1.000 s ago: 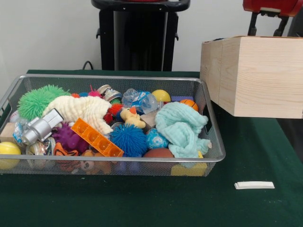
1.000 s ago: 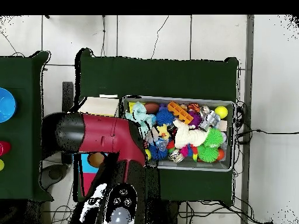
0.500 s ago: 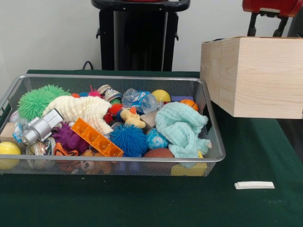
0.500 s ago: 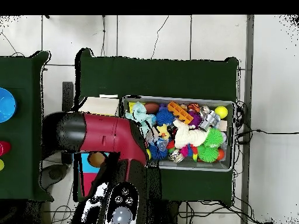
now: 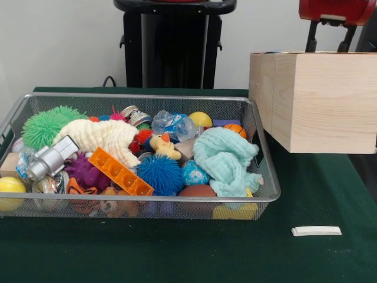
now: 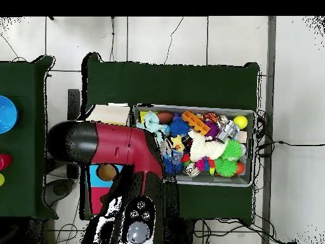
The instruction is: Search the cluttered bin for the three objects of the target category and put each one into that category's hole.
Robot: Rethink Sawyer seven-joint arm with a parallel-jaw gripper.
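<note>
Up at the top right, the claw (image 5: 328, 36) sits behind the wooden box (image 5: 324, 100), just under the red arm (image 6: 120, 149). It's open, but I can't tell whether it's carrying anything. From above, the arm hangs over the boxes and the near corner of the bin (image 5: 259, 127), so the yellow-topped hole is hidden from me. That's the first worry: a drop made blind could go into the blue-topped opening (image 6: 96, 173) peeking out beside the arm.

Out in the bin, the fabric balls are hard to find. I think a frilly red-and-green scrap (image 5: 141, 137) is wedged between the cream cloth (image 5: 100, 135) and the little duck (image 5: 162, 146), mostly buried. Reaching for it risks snagging the cream cloth or grabbing the blue spiky ball (image 5: 159, 174) just in front instead. The mint cloth (image 5: 227, 156) droops at the rim and could get dragged onto the desk (image 5: 177, 253).
</note>
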